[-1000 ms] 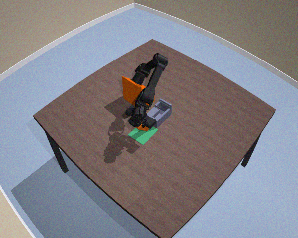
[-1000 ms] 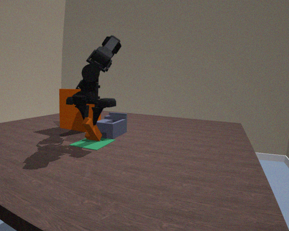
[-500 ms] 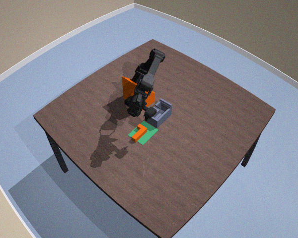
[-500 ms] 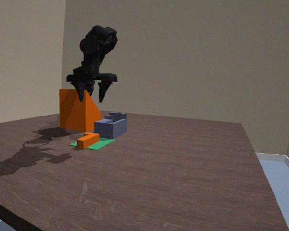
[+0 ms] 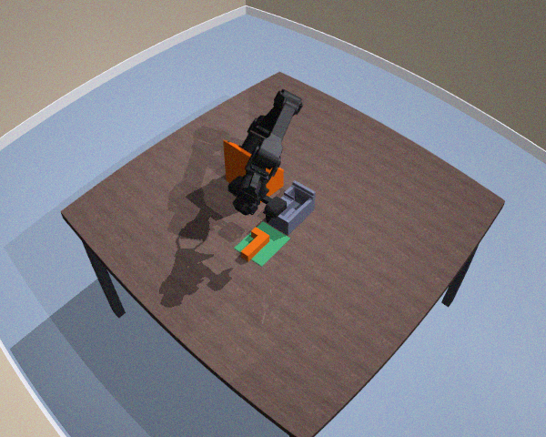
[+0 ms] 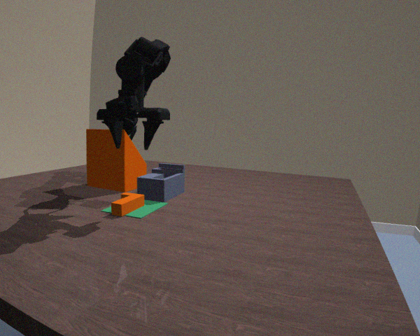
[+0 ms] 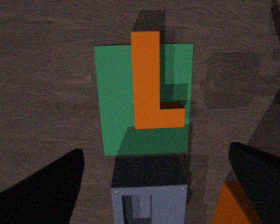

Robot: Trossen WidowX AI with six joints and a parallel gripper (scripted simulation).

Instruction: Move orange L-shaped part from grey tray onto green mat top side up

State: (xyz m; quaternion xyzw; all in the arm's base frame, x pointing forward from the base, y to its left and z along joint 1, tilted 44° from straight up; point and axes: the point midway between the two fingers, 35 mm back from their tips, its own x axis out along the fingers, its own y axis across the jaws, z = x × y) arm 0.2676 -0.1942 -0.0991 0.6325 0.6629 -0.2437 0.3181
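Gripper point(image 6: 134, 138): jaws spread, empty, raised above tray | Orange L-shaped part point(image 7: 147, 84): lay flat on green mat point(image 7: 113, 98), far end overhanging | Grey tray point(image 6: 161, 184): just beside mat, pocket vacated

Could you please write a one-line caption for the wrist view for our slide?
Open claw above the orange L-shaped part, lying flat on the green mat beside the grey tray.

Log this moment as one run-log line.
gripper: jaws open, empty, raised above tray | orange L-shaped part: flat on green mat, one end overhanging | grey tray: pocket empty | phase: released
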